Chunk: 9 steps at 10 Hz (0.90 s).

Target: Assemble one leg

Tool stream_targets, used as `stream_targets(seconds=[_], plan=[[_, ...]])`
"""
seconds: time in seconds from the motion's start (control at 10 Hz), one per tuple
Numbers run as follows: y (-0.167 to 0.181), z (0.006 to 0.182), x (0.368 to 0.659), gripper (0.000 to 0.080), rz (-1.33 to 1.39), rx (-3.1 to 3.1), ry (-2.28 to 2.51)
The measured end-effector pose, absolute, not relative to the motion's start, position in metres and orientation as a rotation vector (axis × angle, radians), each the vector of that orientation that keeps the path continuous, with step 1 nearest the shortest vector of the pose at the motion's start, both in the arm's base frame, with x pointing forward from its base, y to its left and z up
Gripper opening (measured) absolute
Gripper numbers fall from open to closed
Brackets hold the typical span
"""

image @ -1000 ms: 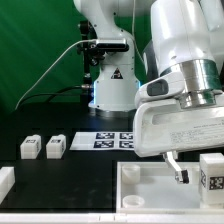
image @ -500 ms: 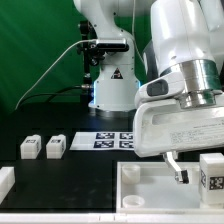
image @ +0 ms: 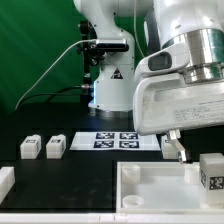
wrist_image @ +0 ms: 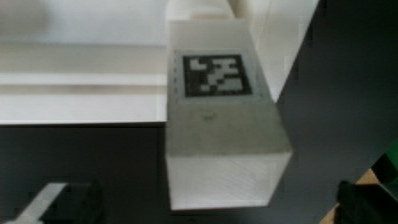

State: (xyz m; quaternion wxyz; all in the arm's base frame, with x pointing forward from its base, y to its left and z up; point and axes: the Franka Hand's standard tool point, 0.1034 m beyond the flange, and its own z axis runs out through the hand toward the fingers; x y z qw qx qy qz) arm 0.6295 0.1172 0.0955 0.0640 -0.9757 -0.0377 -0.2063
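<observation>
We judge the leg [image: 211,171] light, stiff and smooth (plastic, likely slippery), best pinched across its plain sides. The gripper [image: 176,150] is open.

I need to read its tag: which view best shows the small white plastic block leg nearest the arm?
The wrist view: the small white plastic block leg fills the middle, its black-and-white tag facing the camera. The exterior view shows what seems the same leg small, at that view's right edge.
</observation>
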Motion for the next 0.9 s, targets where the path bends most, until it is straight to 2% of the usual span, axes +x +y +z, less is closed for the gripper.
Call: stream_targets(seconds=[0.3, 0.4, 0.5, 0.8, 0.9], plan=[[0.105, 0.085, 0.633, 0.0649, -0.133, -2.986, -0.114], [0.103, 0.084, 0.639, 0.0649, -0.058, -2.983, -0.111], [0.104, 0.08, 0.631, 0.0649, 0.085, -2.972, -0.098], [0.122, 0.074, 0.627, 0.0649, 0.088, -2.971, 0.05], [0.119, 0.074, 0.628, 0.0529, 0.087, -2.972, 0.045]])
